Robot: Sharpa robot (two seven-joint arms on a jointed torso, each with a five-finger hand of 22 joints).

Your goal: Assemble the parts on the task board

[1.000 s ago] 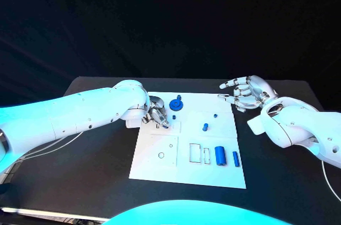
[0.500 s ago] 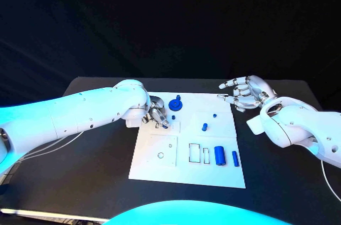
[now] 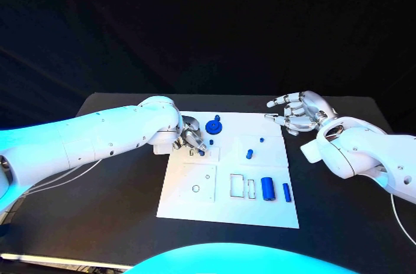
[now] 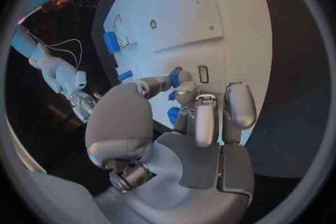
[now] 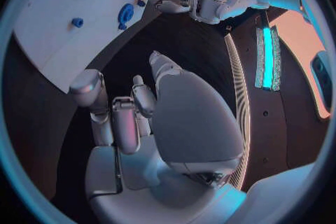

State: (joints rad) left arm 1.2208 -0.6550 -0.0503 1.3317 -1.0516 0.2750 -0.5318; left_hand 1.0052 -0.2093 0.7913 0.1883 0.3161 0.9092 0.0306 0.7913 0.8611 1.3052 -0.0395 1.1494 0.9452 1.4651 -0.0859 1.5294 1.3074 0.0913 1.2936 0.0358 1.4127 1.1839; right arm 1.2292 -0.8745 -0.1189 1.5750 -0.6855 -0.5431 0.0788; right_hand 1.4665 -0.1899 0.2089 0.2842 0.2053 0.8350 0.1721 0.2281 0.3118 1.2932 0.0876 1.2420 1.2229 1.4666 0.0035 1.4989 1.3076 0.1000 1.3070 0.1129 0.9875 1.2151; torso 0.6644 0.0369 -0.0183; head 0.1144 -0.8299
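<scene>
The white task board lies mid-table. My left hand hovers over its far left part and pinches a small blue part between thumb and a fingertip, just above the board. A blue gear-like disc and a small peg sit close by. Further pegs stand mid-board. A blue cylinder and a thin blue bar lie near the front right. My right hand floats beyond the board's far right corner, fingers apart and holding nothing.
Empty rectangular slots and a round hole mark the board's near half. Black table surrounds the board. A white cable runs along the left side.
The left hand's fingertips with the blue part have edged slightly toward the far side of the board. The right hand has stayed in place.
</scene>
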